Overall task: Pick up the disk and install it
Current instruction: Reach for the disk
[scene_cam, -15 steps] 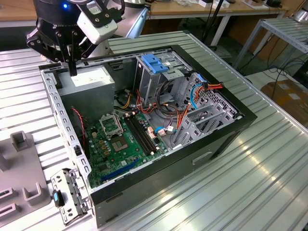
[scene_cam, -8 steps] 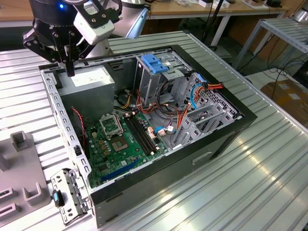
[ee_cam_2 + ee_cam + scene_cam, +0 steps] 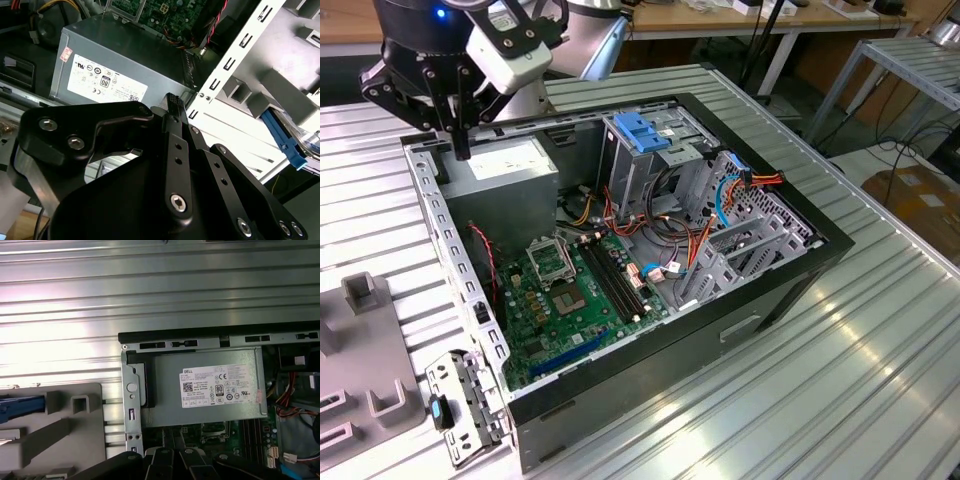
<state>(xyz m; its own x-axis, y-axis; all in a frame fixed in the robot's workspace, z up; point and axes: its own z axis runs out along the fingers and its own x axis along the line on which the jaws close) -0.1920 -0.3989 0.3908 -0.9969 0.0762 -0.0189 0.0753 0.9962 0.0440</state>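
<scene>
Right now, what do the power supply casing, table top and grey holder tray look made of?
Power supply casing: dull grey sheet metal, folded edges, stuck-on label. Table top: ribbed metal, probably aluminium, brushed, bright glare streaks. Grey holder tray: seems matte moulded plastic, no glare, blocky ribs; possibly painted.
</scene>
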